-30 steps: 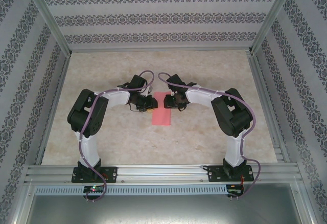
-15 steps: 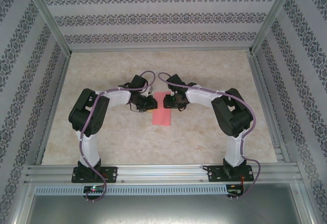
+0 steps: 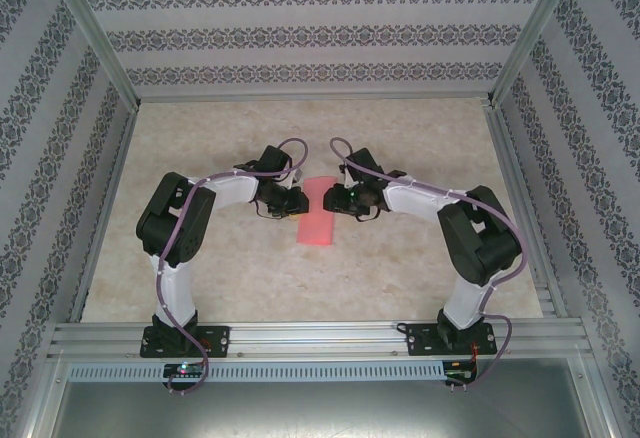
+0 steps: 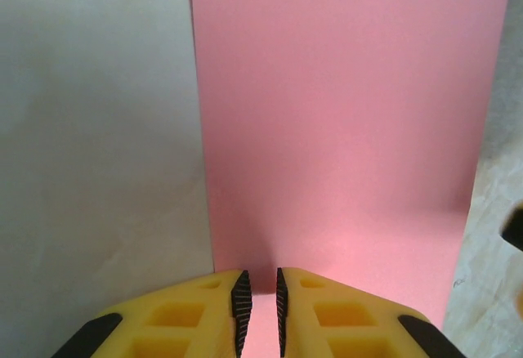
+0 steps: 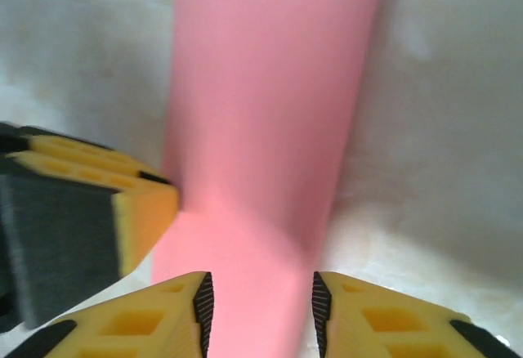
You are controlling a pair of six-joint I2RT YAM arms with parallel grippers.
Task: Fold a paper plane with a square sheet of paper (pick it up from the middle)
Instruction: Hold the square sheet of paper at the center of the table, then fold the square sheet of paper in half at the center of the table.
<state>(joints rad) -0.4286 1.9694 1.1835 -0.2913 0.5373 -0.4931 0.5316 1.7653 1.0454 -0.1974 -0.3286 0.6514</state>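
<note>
The pink-red sheet of paper (image 3: 317, 226) lies mid-table as a long narrow rectangle, longer than it is wide. A paper plane is out of view. My left gripper (image 3: 298, 201) is at the strip's far left edge. In the left wrist view its jaws (image 4: 259, 280) stand a narrow gap apart over the flat paper (image 4: 343, 129), clamping nothing I can see. My right gripper (image 3: 328, 198) faces it from the right. Its jaws (image 5: 258, 293) stand open astride the paper (image 5: 270, 113), which bulges up between them. A left fingertip (image 5: 143, 211) shows beside it.
The beige marbled table (image 3: 220, 278) is walled by patterned panels and aluminium posts (image 3: 510, 53). A metal rail (image 3: 320, 336) runs along the near edge by the arm bases. Purple cables loop over both forearms.
The right arm's elbow has swung out to the right and its gripper has shifted slightly right, with the jaws narrowing a little. The left arm and paper stay almost still.
</note>
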